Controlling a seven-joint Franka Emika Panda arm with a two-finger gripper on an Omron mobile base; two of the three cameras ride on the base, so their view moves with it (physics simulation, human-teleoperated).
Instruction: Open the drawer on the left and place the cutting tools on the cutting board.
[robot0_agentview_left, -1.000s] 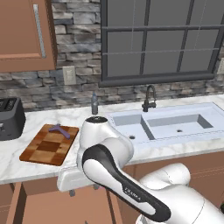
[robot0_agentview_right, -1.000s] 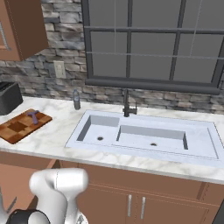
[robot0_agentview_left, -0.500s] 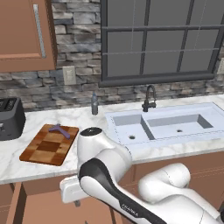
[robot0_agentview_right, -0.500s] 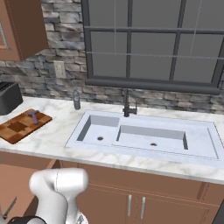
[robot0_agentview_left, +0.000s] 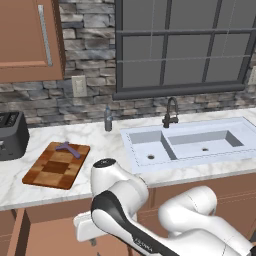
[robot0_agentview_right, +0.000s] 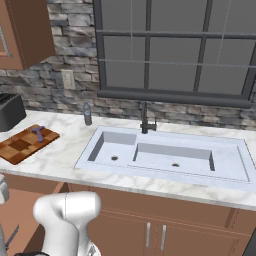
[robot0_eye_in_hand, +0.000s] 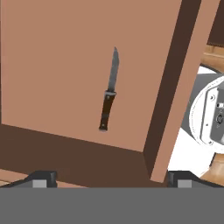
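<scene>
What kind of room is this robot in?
It looks like a kitchen. There is a double sink with a dark faucet in a marble counter, a black toaster, and a checkered cutting board near it.

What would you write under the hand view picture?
Looking down into the open drawer, where the knife lies alone on the bare wooden bottom.

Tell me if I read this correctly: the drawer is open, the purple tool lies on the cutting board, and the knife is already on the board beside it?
Not quite. The knife is not on the cutting board: the hand view shows it lying flat on the floor of the open drawer. The rest holds: the purple tool does lie on the board, as the left base view shows.
</scene>
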